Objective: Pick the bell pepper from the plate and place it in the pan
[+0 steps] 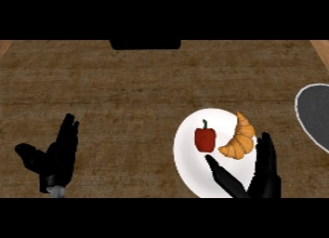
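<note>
While the bell pepper [205, 138] sits on the white plate [187, 162], we note it is red, with a dark green stem pointing toward the far side of the counter, and that it lies in the left half of the plate. Just to its right on the same plate lies a croissant [239, 139], golden brown and curved; we see a narrow strip of white between the two. Our right hand [262, 174] is over the near right part of the plate, fingers straight and spread from the thumb, holding nothing. Its thumb tip lies just below the pepper, and its fingers reach up beside the croissant's lower end; we cannot tell whether they touch it. The pan [321, 121], dark grey with a pale rim, lies to the right of the plate, cut off by the view's right edge, and apart from the plate. Our left hand [57, 153] shows at the lower left, well apart from the plate, open with fingers up, at rest. Everything stands on a brown counter [126, 93].
</note>
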Controlling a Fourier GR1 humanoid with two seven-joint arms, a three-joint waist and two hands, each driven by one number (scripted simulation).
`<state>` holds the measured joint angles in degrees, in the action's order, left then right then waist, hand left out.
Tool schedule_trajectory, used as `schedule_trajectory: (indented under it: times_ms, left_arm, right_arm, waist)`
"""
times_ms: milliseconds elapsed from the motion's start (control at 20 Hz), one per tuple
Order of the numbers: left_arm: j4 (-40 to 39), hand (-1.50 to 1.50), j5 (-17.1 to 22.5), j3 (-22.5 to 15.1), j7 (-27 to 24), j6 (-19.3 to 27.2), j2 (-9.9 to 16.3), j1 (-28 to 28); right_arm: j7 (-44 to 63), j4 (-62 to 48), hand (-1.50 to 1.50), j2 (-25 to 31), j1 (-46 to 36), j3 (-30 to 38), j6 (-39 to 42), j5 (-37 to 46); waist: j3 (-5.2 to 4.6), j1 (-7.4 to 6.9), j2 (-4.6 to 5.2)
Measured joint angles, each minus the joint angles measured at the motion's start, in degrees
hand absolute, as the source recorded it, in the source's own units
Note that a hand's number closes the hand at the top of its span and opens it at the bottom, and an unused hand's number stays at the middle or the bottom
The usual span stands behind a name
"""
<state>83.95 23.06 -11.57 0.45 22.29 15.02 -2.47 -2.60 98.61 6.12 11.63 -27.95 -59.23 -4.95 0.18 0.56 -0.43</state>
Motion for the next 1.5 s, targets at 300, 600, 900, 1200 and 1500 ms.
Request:
schedule_trajectory:
  times_ms: [300, 600, 900, 1200, 1500]
  left_arm:
    - [-0.04, 0.00, 0.15, 0.22, 0.95, -0.83, -0.15, 0.65]
    - [-0.01, 0.00, -0.30, -0.22, 1.53, -0.93, -0.57, 1.44]
    - [-0.82, 0.00, -0.46, 0.16, 0.96, -2.06, -0.93, 1.30]
    - [0.08, 0.00, -0.31, 0.79, 1.86, -2.71, -1.12, 0.50]
    - [0.08, 0.00, -1.05, 1.23, 1.85, -2.96, -1.55, 0.13]
  right_arm:
    - [21.41, 1.97, -1.50, 10.72, -6.89, 1.89, 1.05, 4.74]
    - [38.12, -1.03, -1.50, 22.36, -14.34, -0.01, 14.78, 2.57]
    - [49.40, -6.08, -1.50, 26.43, -26.12, 0.71, 27.24, -0.73]
    - [53.58, -10.55, -1.50, 25.09, -32.01, 0.02, 36.05, -2.90]
    - [53.19, -12.70, -1.50, 22.34, -31.99, -0.74, 44.67, -6.62]
  waist:
    - [-0.04, -0.97, 0.24]
    - [-0.07, -2.16, 0.52]
    - [0.14, -1.97, 0.34]
    - [0.24, -1.52, 0.22]
    - [0.30, -1.09, 0.13]
